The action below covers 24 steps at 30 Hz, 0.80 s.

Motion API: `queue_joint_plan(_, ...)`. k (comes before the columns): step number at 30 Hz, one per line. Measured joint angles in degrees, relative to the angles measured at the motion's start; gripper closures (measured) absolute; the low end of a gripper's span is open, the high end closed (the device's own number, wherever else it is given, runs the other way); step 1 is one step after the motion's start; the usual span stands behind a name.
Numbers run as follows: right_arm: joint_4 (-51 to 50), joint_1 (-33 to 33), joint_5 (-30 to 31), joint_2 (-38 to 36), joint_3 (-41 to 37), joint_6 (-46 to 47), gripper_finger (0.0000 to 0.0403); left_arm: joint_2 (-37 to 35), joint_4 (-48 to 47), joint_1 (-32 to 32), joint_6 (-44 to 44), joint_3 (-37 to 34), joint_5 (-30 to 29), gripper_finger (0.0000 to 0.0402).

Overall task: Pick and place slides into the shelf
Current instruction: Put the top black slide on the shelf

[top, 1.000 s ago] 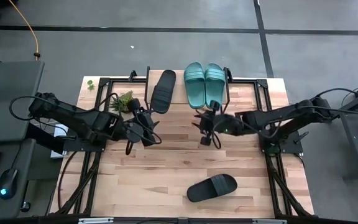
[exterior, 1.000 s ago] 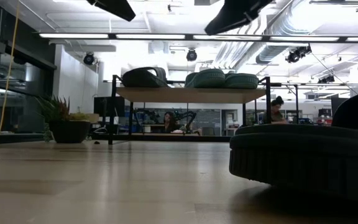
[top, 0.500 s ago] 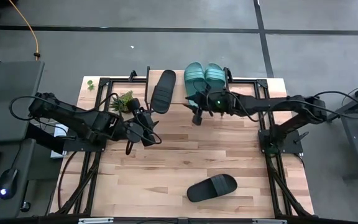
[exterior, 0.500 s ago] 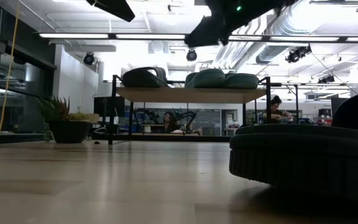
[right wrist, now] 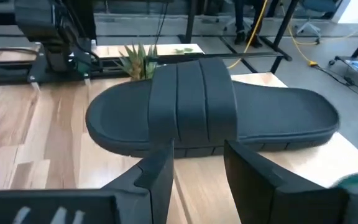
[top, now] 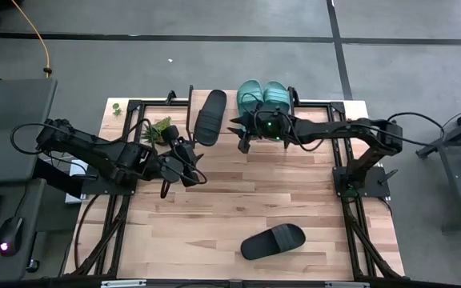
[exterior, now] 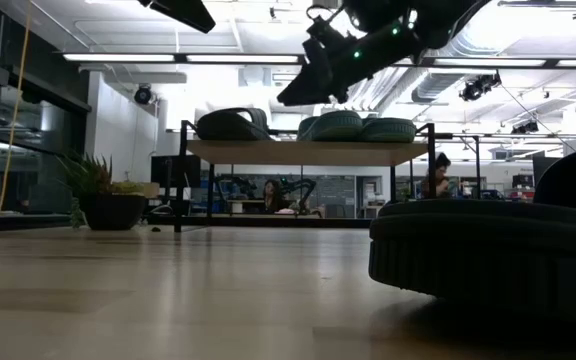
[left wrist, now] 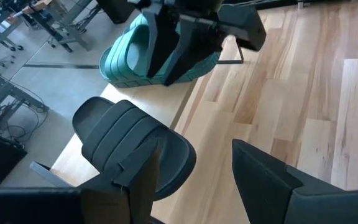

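- On the shelf (top: 310, 108) at the far edge of the surface (top: 230, 208), three slides are seen from above: a black slide (top: 210, 116) lying at a slant, and a pair of teal slides (top: 263, 102) side by side to its right.
- In the low view the same three slides are shown resting on the light plank top of the shelf, the black one on the left.
- A second black slide (top: 273, 241) is left lying on the surface near its front edge, well apart from the shelf and from both arms.
- The right gripper (top: 242, 138) is held just in front of the shelf, between the black slide on it and the teal pair; its fingers (right wrist: 157, 171) are seen apart in its own wrist view, with nothing between them and the black slide just beyond their tips.
- The left gripper (top: 192, 156) is held over the surface, near the slanted black slide; its fingers (left wrist: 263, 171) are seen apart and nothing is clamped.
- A small potted plant (top: 160, 130) is seen on the surface just left of the shelf's black slide.
- Beyond the surface, a seated person (exterior: 436, 175) is visible in the room.
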Motion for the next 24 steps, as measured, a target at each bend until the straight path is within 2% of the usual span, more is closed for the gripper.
queue_joint_plan(7,0.5,-1.3,-0.3,3.4,3.1,0.2,0.0272,0.0,0.1,0.0,0.0,0.0,0.0,0.0218)
queue_joint_plan(11,-3.8,-1.2,-0.4,7.2,9.1,0.1,0.0272,0.0,0.1,0.0,0.0,0.0,0.0,0.0218)
queue_joint_plan(17,-16.5,-1.2,1.3,13.4,20.7,0.7,0.0272,0.0,0.1,0.0,0.0,0.0,0.0,0.0218)
queue_joint_plan(24,-18.7,-1.2,-2.2,17.5,27.7,-0.1,0.0272,0.0,0.0,0.0,0.0,0.0,0.1,0.0218)
